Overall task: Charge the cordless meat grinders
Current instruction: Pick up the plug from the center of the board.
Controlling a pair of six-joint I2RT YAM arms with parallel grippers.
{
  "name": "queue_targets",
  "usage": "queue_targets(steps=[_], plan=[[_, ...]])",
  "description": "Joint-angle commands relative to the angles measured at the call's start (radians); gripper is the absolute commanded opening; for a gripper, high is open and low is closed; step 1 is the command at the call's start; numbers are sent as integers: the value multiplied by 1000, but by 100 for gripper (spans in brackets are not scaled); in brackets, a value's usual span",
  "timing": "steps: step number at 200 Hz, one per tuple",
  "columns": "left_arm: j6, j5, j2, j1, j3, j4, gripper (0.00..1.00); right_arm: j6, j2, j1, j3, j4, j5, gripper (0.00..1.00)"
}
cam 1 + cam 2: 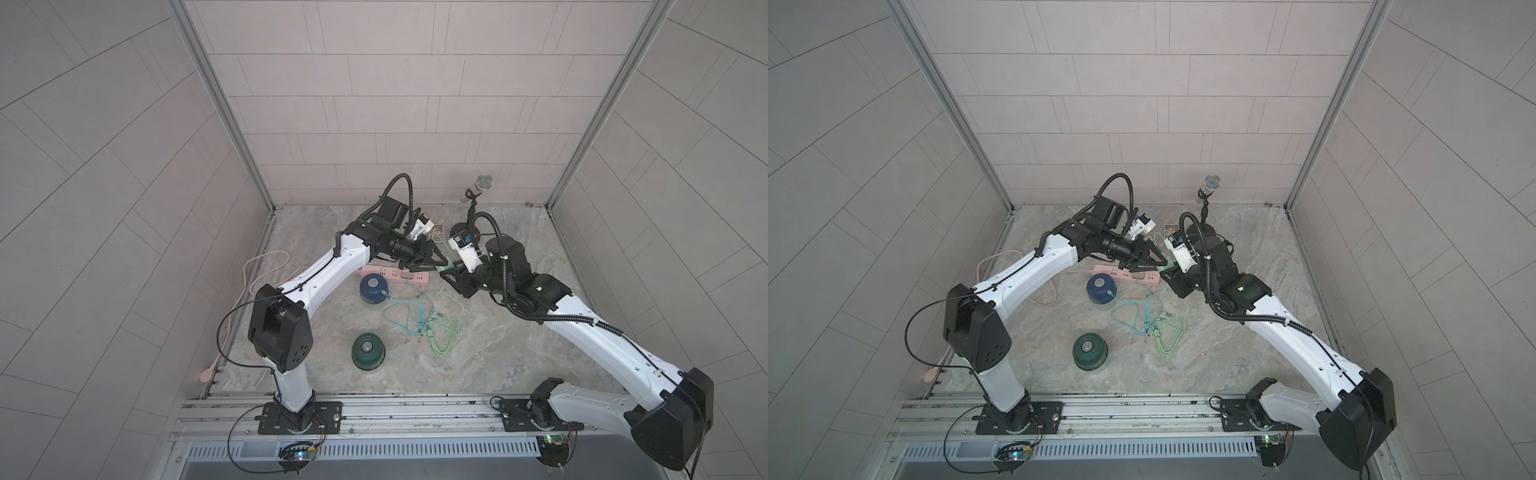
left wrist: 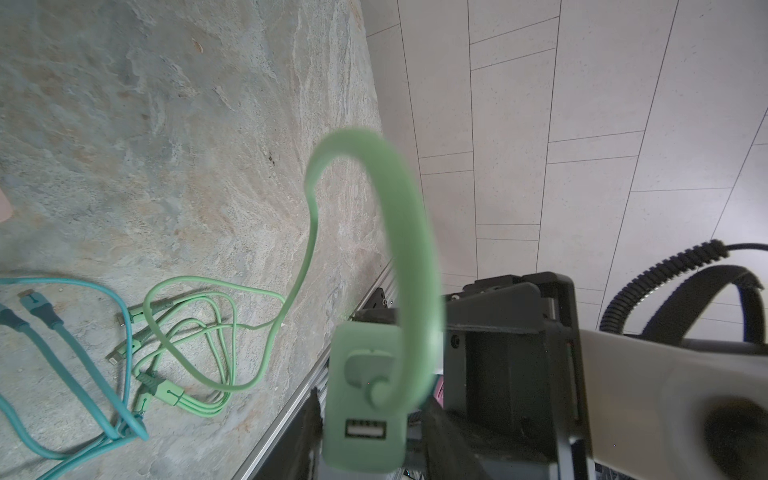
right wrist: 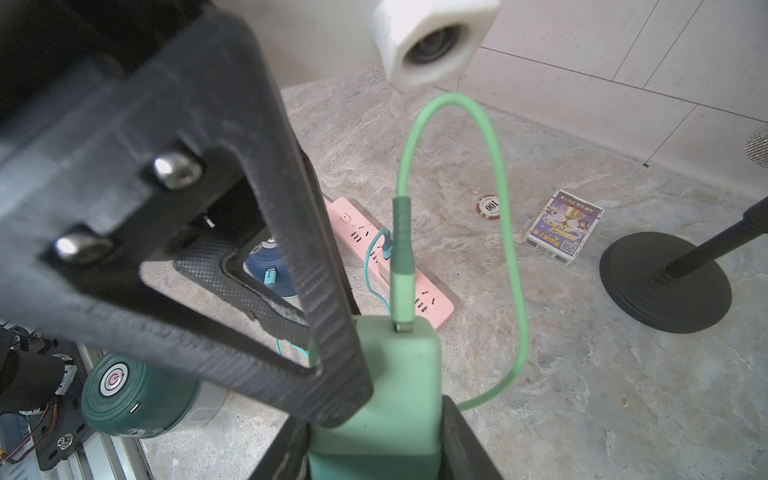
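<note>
Adapter [image 3: 395,386], matte green and boxy, sits in right gripper [image 3: 376,440]; cable [image 3: 511,257] loops.

Left arm [image 1: 316,278] and right arm [image 1: 590,336] both stretch inward, elbows bent, wrists nose to nose, the right end effector [image 1: 449,273] clamped on the green plug adapter [image 3: 399,374], the left end effector [image 1: 436,262] straddling it too, its grip hard to judge.

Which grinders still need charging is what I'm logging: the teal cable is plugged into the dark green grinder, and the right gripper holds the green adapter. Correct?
Wrong grinder. The teal cable is plugged into the dark blue grinder, as the right wrist view shows; the dark green grinder has an empty port. The right gripper does hold the green adapter.
</note>
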Motion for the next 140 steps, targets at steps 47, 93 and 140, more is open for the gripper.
queue_targets(steps=[47,93,140], plan=[[-31,38,-46,4,-56,98,26,12,-24,-4,3,18,-42,27],[1,35,-54,6,-79,89,11,13,-29,-4,1,8,-113,38],[308,-77,1,33,54,-278,0,-58,-26,-24,56,-148,-210,62]])
